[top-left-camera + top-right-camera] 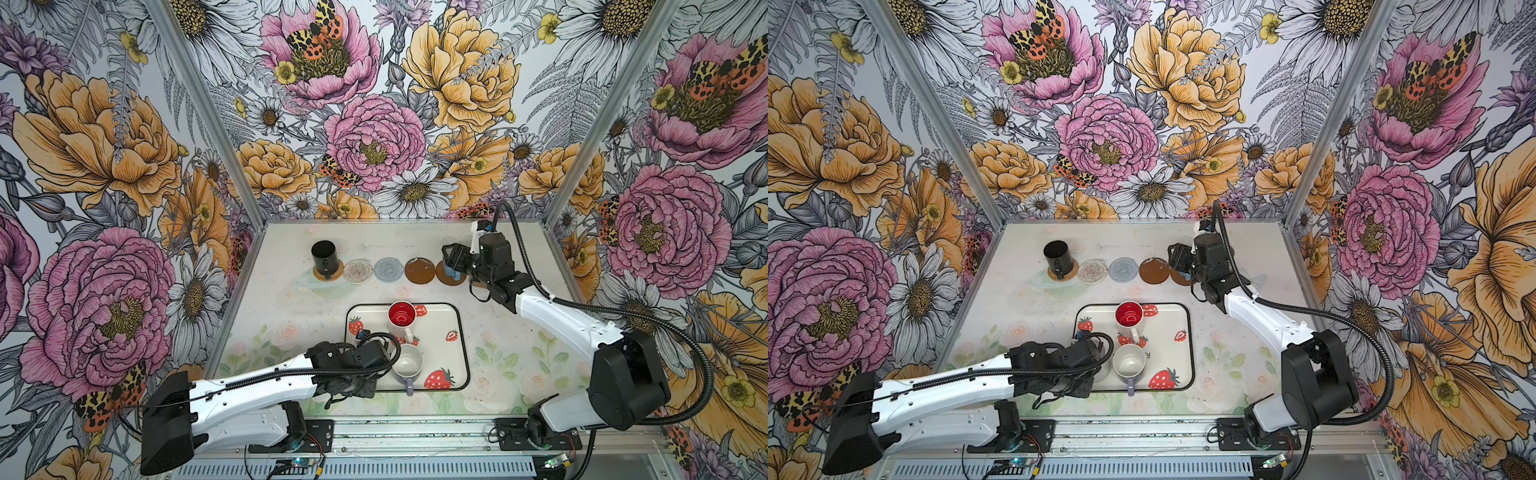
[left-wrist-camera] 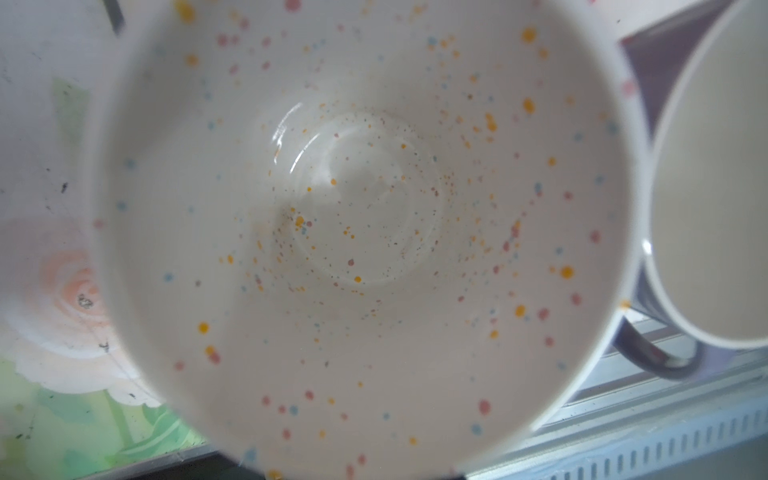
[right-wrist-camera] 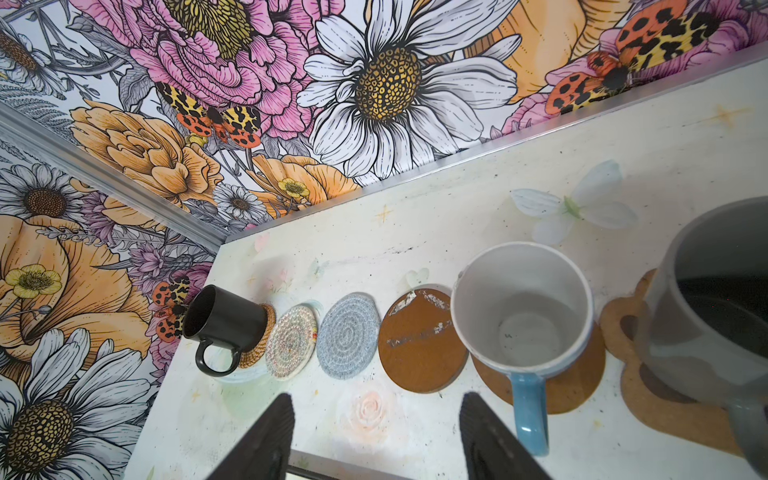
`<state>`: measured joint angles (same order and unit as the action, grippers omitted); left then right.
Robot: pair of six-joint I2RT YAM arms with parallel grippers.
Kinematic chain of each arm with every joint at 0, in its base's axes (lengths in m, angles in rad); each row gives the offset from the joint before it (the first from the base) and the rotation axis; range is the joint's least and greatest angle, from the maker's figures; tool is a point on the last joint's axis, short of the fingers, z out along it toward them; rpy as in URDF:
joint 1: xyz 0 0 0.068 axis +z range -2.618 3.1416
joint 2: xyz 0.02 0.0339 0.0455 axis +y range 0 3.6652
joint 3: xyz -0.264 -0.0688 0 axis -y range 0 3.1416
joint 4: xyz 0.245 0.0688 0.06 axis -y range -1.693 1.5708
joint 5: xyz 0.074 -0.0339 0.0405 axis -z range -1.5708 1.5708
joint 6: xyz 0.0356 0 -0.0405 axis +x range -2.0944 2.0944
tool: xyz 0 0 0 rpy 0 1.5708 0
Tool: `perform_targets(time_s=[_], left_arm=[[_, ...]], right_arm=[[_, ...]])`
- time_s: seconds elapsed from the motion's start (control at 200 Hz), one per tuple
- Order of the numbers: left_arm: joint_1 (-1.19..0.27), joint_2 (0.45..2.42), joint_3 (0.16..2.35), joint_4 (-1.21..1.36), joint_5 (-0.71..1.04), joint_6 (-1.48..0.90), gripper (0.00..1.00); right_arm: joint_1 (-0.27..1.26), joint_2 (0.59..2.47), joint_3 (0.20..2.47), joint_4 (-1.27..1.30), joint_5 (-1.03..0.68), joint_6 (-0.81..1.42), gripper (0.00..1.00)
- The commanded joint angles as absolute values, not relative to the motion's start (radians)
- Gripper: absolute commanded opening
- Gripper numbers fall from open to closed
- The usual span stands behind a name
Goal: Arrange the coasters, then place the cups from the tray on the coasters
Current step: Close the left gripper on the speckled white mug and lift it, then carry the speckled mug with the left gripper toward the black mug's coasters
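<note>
My left gripper (image 1: 382,355) hangs over the left end of the tray (image 1: 462,332). A white speckled cup (image 2: 357,232) fills the left wrist view, its near rim covering the fingers. Beside it on the tray stand the lilac cup (image 1: 408,363) and the red-inside cup (image 1: 402,316). Along the back runs a row of coasters: the black cup (image 1: 325,257) on the rattan one, then bare cream (image 1: 359,270), grey-blue (image 1: 388,269) and brown (image 1: 419,270). The light blue cup (image 3: 523,316) and grey cup (image 3: 715,299) stand on the last two. My right gripper (image 3: 378,401) is open high over the table.
The cell's flowered walls close in the table at the back and on both sides. The metal front rail (image 1: 415,440) runs along the near edge. The right arm (image 1: 557,320) reaches diagonally across the table's right part and hides the paw coaster in both top views.
</note>
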<state>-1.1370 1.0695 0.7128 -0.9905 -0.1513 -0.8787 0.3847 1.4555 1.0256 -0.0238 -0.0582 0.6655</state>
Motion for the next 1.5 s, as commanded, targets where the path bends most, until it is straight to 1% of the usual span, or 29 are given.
perform_targets(time_s=[0.0, 0.215, 0.41, 0.741, 1.006, 1.266, 1.496], left_arm=[[-1.139, 1.052, 0.772, -0.977, -0.243, -0.857, 0.0], [-1.124, 1.051, 0.795, -0.991, -0.276, -0.846, 0.0], [-1.076, 1.064, 0.824, -0.994, -0.286, -0.815, 0.0], [-0.913, 1.125, 0.926, -0.991, -0.338, -0.692, 0.0], [-0.817, 1.188, 1.002, -0.975, -0.382, -0.61, 0.0], [-0.697, 1.222, 1.006, -0.836, -0.34, -0.553, 0.0], [-0.615, 1.278, 1.053, -0.751, -0.318, -0.506, 0.0]], right_arm=[[0.378, 1.476, 1.066, -0.008, -0.068, 0.666, 0.66], [0.374, 1.48, 1.068, -0.006, -0.073, 0.665, 0.65], [0.371, 1.48, 1.069, -0.005, -0.079, 0.666, 0.66], [0.365, 1.487, 1.072, -0.005, -0.083, 0.666, 0.65], [0.35, 1.493, 1.071, -0.008, -0.09, 0.663, 0.66], [0.341, 1.499, 1.071, -0.005, -0.103, 0.665, 0.65], [0.333, 1.503, 1.071, -0.005, -0.107, 0.664, 0.66]])
